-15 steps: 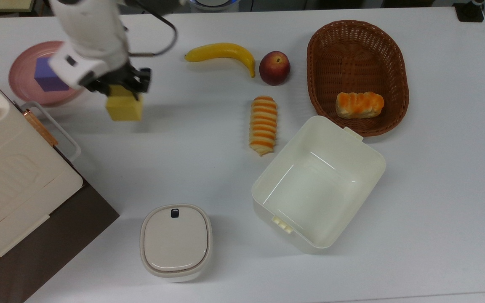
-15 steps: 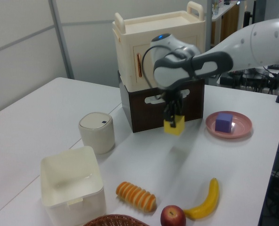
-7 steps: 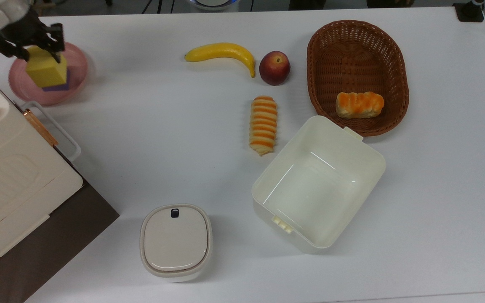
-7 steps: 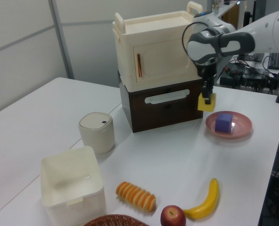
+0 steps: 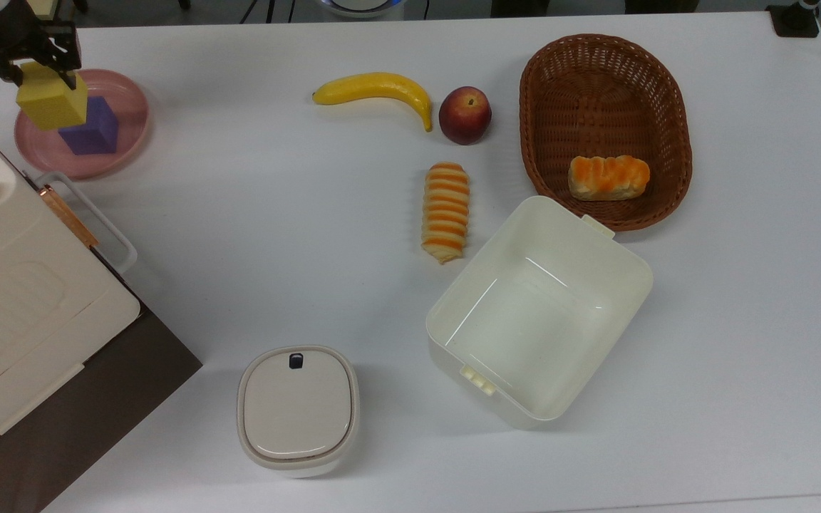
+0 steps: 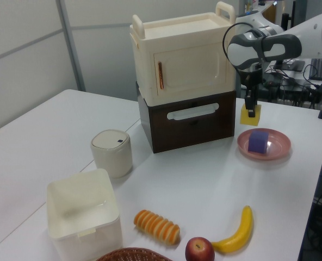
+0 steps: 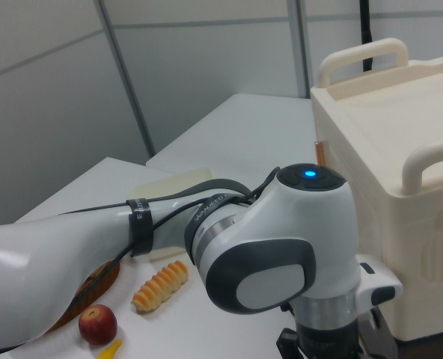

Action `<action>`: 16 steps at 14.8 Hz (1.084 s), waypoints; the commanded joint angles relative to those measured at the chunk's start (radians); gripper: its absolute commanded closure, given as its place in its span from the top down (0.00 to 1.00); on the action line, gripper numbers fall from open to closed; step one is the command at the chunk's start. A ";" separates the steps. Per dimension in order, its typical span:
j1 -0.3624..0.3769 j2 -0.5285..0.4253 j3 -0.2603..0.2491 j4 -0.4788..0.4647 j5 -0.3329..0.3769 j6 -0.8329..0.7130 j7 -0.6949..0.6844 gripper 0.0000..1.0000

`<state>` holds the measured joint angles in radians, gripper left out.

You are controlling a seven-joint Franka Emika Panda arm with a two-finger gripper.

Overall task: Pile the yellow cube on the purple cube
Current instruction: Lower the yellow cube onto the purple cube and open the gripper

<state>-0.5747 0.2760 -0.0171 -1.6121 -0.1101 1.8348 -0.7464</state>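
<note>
My gripper (image 5: 38,70) is shut on the yellow cube (image 5: 52,104), which hangs in the air at the top view's far left. The purple cube (image 5: 91,127) sits on a pink plate (image 5: 129,117), partly covered by the yellow one in the top view. In the left view the gripper (image 6: 251,110) holds the yellow cube (image 6: 251,116) above and just left of the purple cube (image 6: 258,141) on the pink plate (image 6: 275,149), apart from it. In the right view the arm's wrist (image 7: 281,254) blocks the cubes.
A cream cabinet on a brown base (image 5: 33,313) stands close to the plate. A banana (image 5: 375,88), an apple (image 5: 465,115), a striped bread (image 5: 445,211), a basket (image 5: 667,92) with a bun, an open white box (image 5: 446,313) and a lidded pot (image 5: 298,409) lie further off.
The gripper carried the yellow cube from the open table to over the pink plate, then slightly further to the top view's left, uncovering more of the purple cube.
</note>
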 commanded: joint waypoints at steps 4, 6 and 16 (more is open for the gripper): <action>-0.011 -0.027 0.002 -0.046 -0.011 0.016 -0.008 0.21; -0.023 -0.079 0.002 -0.132 -0.010 0.104 -0.002 0.21; -0.050 -0.127 -0.001 -0.249 -0.011 0.201 0.001 0.21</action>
<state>-0.6201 0.1941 -0.0172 -1.8011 -0.1101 2.0076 -0.7463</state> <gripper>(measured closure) 0.445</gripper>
